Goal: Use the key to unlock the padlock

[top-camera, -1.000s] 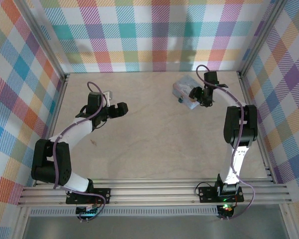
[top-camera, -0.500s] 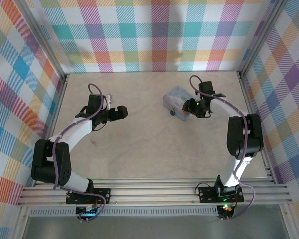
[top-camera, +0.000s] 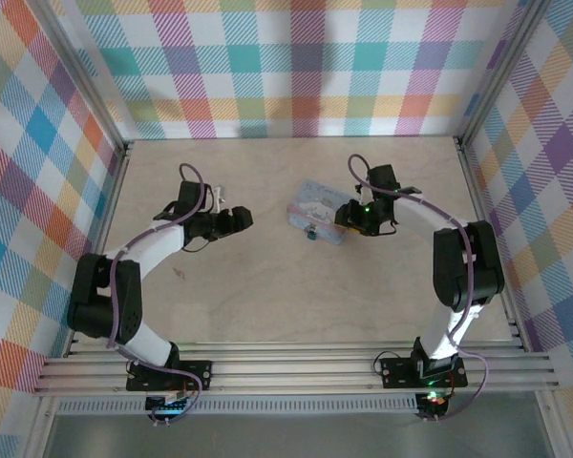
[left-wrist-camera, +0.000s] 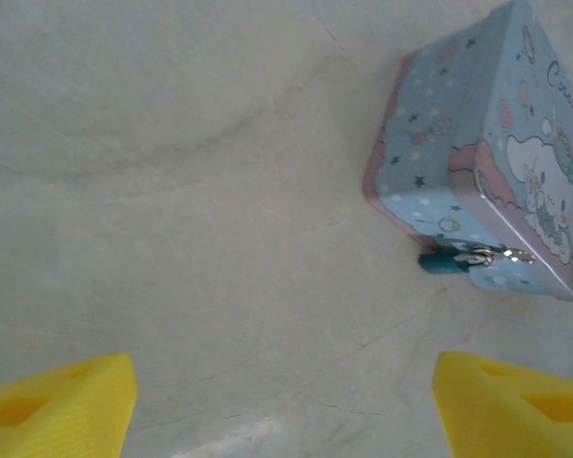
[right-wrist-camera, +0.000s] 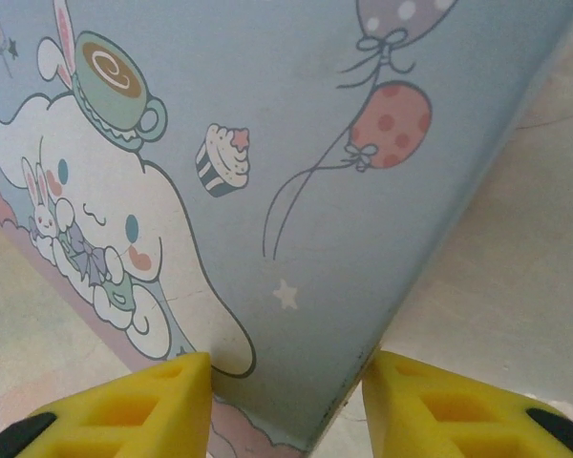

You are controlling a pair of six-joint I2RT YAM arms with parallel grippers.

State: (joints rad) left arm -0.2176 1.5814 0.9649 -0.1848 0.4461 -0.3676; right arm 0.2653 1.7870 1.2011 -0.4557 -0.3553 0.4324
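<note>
The pale blue cartoon-printed tin lies mid-table. The tiny blue padlock hangs at its near-left side. In the left wrist view the padlock hangs from the tin's clasp, and a small metallic piece sticks out of it. My right gripper is shut on the tin's right corner. Its yellow fingers press either side of the tin, around the gripper's midpoint. My left gripper is open and empty over bare table, left of the tin.
The pale marble-patterned table is fenced by aluminium rails and plaid walls on three sides. Both arm bases sit on the near rail. Bare tabletop lies between my left gripper and the tin.
My right gripper has dragged the tin left and nearer, from the back right to mid-table. My left gripper has shifted slightly right toward it.
</note>
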